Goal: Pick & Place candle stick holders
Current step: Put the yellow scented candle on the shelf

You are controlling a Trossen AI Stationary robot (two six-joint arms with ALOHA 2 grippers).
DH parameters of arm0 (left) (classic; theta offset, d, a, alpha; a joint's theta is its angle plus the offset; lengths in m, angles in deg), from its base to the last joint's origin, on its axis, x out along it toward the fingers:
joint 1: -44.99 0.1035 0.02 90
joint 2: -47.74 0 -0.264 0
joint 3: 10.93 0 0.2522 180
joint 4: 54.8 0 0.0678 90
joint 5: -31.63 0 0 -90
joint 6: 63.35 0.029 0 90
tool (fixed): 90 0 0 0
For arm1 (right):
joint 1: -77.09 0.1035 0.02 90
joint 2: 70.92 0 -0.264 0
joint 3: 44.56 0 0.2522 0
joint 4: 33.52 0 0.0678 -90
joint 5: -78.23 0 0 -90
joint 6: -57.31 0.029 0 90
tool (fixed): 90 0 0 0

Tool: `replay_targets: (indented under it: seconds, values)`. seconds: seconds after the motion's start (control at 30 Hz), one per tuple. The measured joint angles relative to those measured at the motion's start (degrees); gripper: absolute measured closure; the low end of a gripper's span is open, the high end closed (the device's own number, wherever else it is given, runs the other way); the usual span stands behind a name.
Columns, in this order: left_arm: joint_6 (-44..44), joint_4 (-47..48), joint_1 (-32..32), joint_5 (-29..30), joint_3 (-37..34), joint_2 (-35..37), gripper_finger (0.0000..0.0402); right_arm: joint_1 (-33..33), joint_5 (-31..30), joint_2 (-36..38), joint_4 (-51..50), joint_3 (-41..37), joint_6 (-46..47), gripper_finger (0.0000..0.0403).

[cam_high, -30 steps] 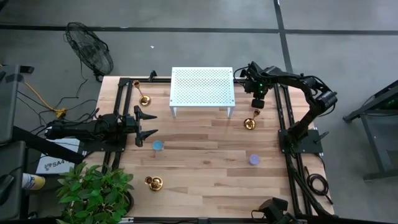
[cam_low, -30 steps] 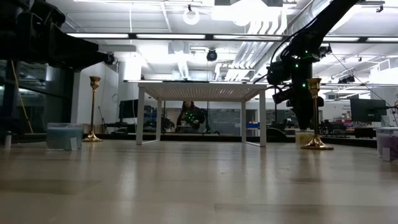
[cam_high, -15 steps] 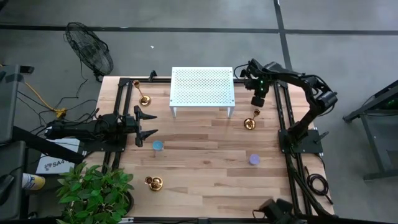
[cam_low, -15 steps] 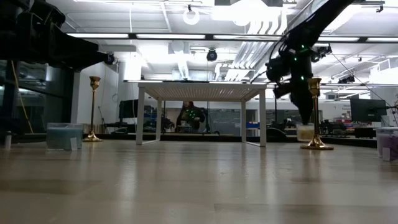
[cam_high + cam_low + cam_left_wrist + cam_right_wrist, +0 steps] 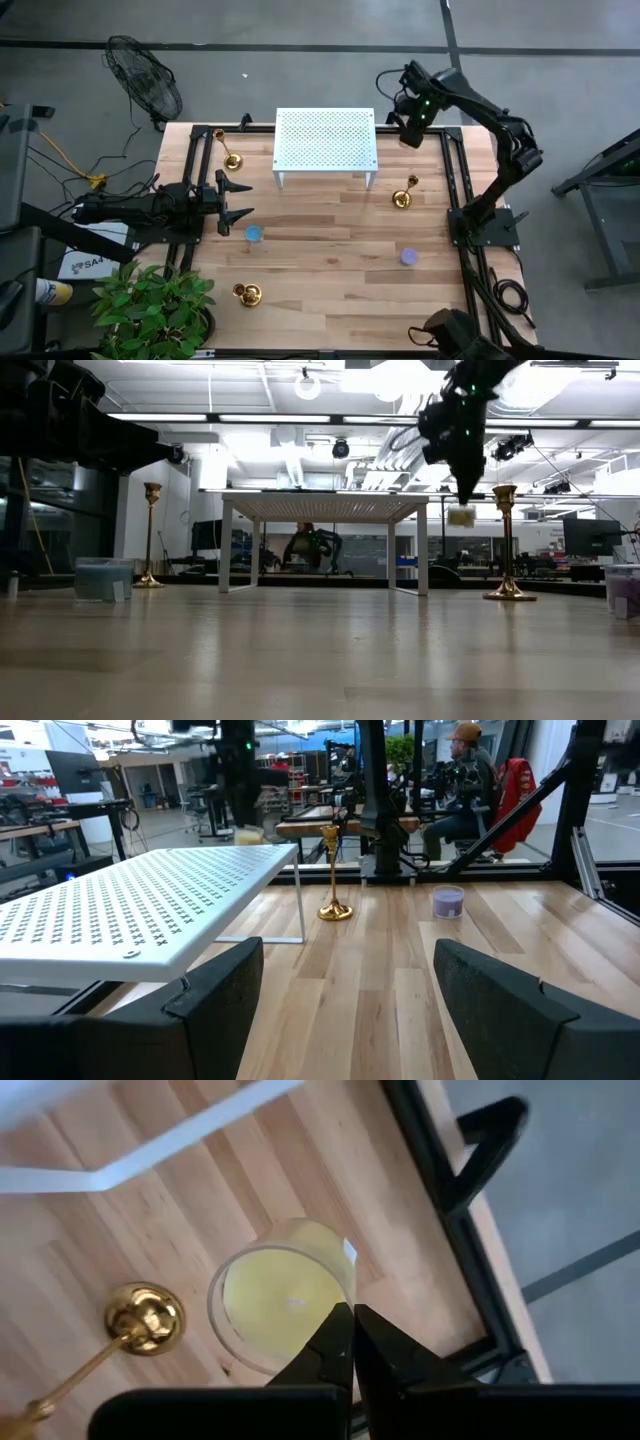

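Observation:
Three gold candle stick holders stand upright on their round bases: one at the far left (image 5: 232, 158), one at the near left (image 5: 246, 293), one at the right (image 5: 403, 195), the far left and right ones also in the low view (image 5: 507, 545). My right gripper (image 5: 410, 135) is raised near the far right corner of the white rack (image 5: 325, 140), shut on a yellow candle in a clear glass (image 5: 270, 1305). The candle also shows in the low view (image 5: 461, 516). My left gripper (image 5: 240, 200) waits open and empty at the table's left. My right gripper pinches the glass's rim (image 5: 335, 1302) between its two fingers, one finger inside the glass and one outside. The fingers come from above, pointing down. The candle hangs below the fingertips (image 5: 460, 500), lifted clear of the table and about upright.
A blue candle (image 5: 254, 234) sits near my left gripper and a purple candle (image 5: 408, 256) at the near right. The white perforated rack stands on legs at the far middle. Black frame rails (image 5: 456, 190) run along both table sides.
My right gripper has risen and gone toward the table's far edge, away from the right gold holder. The yellow candle, which stood on the table beside that holder, is now lifted clear. The holder has stayed where it was.

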Motion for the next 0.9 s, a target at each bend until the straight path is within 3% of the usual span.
replay_targets:
  seconds: [0.27, 0.6, 0.9]
  values:
    - [0.00, 0.00, 0.00, 0.00, -0.02, -0.02, 0.0112, 2.10, 1.26, 0.00, -3.75, 9.17, 0.57, 0.0403]
    - [0.00, 0.00, 0.00, 0.00, -0.02, 0.00, 0.0112, 4.75, 3.49, -0.54, -4.37, 15.16, 2.67, 0.0403]
    - [0.00, 0.00, 0.00, -0.01, -0.01, -0.01, 0.0112, 8.36, 4.30, -9.71, -4.61, 24.36, 2.34, 0.0403]
